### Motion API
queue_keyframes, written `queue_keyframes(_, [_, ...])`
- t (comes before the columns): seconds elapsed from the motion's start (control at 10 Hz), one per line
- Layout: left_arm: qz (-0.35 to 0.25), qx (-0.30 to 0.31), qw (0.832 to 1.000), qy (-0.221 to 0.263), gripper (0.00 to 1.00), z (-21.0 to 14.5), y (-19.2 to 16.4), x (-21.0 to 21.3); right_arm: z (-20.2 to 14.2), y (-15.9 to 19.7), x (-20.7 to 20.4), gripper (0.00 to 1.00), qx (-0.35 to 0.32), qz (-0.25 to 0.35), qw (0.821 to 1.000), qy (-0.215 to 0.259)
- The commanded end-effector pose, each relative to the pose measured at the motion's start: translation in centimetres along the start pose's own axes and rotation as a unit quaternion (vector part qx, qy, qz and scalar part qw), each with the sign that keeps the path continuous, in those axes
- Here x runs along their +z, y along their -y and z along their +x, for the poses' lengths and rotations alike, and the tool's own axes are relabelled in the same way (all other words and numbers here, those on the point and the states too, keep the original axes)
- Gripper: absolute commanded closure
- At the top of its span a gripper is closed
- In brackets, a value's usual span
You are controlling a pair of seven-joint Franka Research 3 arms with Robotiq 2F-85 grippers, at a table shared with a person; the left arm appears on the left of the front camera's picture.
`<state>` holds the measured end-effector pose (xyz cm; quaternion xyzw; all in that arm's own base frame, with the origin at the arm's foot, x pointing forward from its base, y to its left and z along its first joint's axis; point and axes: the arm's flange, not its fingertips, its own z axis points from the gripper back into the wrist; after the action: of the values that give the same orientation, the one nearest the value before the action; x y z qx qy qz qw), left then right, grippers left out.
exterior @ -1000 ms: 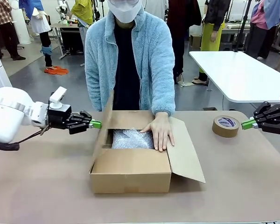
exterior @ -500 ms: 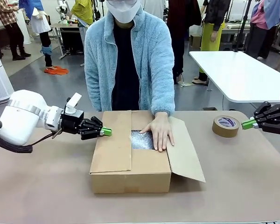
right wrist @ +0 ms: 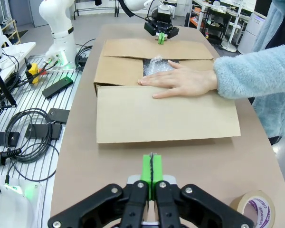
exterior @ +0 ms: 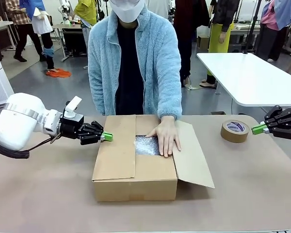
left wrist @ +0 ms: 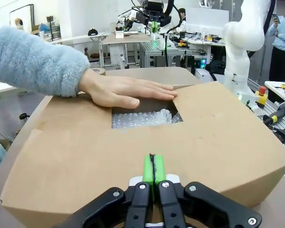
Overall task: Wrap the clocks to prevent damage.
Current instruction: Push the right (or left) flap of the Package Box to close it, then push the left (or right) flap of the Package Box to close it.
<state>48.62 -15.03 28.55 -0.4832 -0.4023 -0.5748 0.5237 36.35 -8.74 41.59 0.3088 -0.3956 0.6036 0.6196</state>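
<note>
Two pincers, both clenched with the green pads pressed together and nothing in them. The left pincer (exterior: pixel 106 137) sits right at the left edge of the box (exterior: pixel 136 182), tips at the left flap (exterior: pixel 117 148), which lies folded flat over that side; can't tell if they actually touch it. The clocks (exterior: pixel 146 145) are down inside the box as a bubble-wrap bundle, peeking through the gap that's left open. A person's hand (exterior: pixel 165 136) lies flat across the far right of that gap. The right flap (exterior: pixel 191 158) splays outward. The right pincer (exterior: pixel 257 129) hangs well off to the right, just past the tape (exterior: pixel 234 131) on the counter (exterior: pixel 48 194).
</note>
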Motion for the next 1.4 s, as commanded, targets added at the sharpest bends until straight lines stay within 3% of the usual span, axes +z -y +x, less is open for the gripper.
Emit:
queue_keyframes(0.0, [0.005, 0.004, 1.000, 0.003, 1.00, -0.11, -0.10, -0.89, -0.04, 0.03, -0.13, 0.99, 0.003, -0.002, 1.000, 0.009])
queue_keyframes(1.3, [0.005, 0.004, 1.000, 0.003, 1.00, -0.11, -0.10, -0.89, -0.04, 0.03, -0.13, 0.99, 0.003, -0.002, 1.000, 0.009])
